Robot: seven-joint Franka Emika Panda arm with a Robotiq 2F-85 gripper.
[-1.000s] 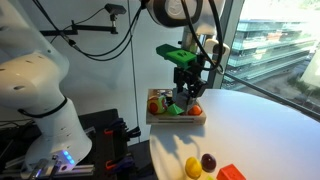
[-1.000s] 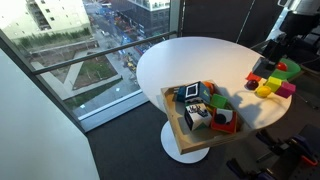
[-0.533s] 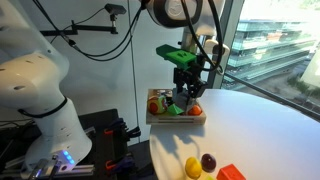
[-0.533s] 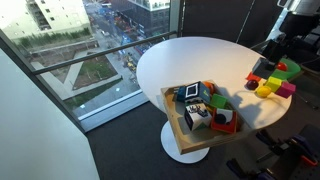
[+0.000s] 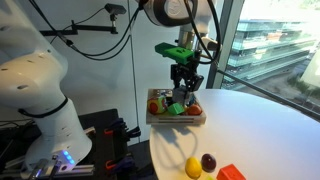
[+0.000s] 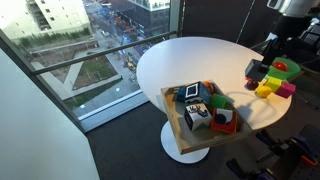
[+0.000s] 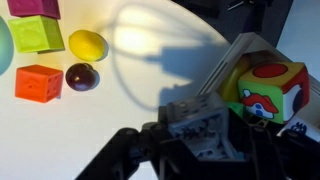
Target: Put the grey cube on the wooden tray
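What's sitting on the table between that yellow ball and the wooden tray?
Nothing. In an exterior view, bare white tabletop runs from the yellow ball to the wooden tray. The wrist view shows only a shadow on that stretch.

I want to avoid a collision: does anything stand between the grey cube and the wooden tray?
Nothing visible does. The tool seems to hold the grey cube above bare white table, with no object before the wooden tray. On the tray, a picture cube sits just behind the near rim.
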